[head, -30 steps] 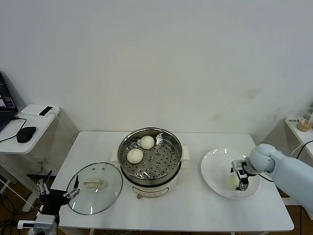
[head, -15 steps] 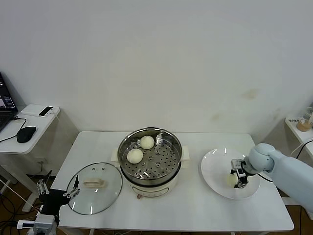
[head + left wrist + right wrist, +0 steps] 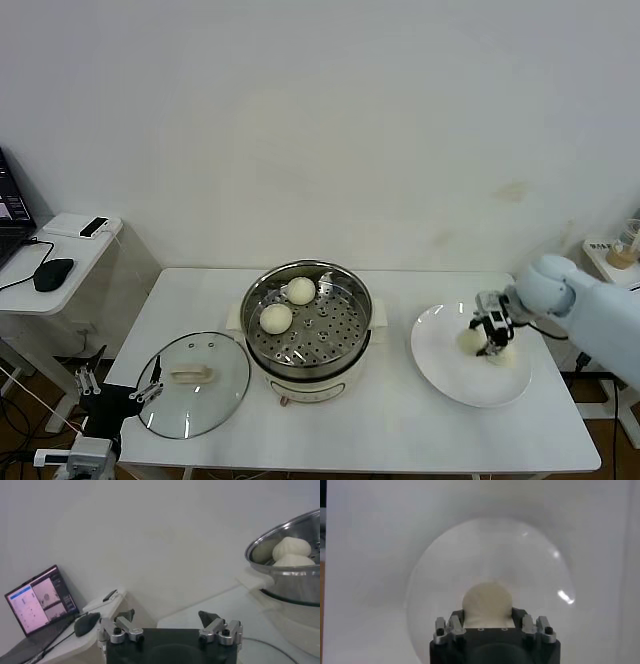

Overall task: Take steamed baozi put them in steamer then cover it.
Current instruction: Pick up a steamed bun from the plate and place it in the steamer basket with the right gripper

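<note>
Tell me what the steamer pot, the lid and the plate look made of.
Steamer: polished steel pot by its mirror shine, with a perforated metal tray, on a cream base, probably plastic. Cover: clear glass, the table shows through; metal rim, cream handle. Plate: glossy white, likely ceramic, showing highlights.

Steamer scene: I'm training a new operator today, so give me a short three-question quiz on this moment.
1. True or false: the cover sits on the steamer.
2. How many baozi lie in the steamer?
3. What does the right gripper hold? A) the cover B) a baozi C) nothing

Key
1. False. It lies on the table, near the open left gripper.
2. Two, one beside the other.
3. B. It is shut on a baozi above the white plate.
</note>
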Motion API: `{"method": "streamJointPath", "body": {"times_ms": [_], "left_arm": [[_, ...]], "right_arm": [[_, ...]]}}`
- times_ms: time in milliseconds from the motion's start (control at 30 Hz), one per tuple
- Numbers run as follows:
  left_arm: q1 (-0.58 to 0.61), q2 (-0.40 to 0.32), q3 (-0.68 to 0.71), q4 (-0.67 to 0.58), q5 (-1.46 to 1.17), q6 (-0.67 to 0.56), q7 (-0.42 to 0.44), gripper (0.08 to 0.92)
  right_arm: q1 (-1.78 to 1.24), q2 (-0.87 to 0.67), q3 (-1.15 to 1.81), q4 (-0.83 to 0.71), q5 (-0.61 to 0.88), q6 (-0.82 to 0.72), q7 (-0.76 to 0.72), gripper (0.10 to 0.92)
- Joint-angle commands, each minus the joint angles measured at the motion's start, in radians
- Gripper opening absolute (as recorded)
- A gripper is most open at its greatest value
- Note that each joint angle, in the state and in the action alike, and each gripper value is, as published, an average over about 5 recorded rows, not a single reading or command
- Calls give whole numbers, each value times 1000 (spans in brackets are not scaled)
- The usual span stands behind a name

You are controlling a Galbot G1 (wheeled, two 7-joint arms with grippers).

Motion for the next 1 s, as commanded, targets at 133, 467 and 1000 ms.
{"method": "streamJointPath", "body": {"times_ms": [133, 467, 1000], "left_arm": [[1, 7, -1, -3, -2, 1, 1, 823], [4, 5, -12, -8, -3, 4, 1, 823], [39, -37, -57, -46, -9, 7, 3, 823]], "right_arm": [[509, 120, -273, 27, 182, -11, -14, 597], [579, 376, -341, 70, 286, -33, 57, 602], [426, 640, -433, 24, 152, 197, 164, 602]]}}
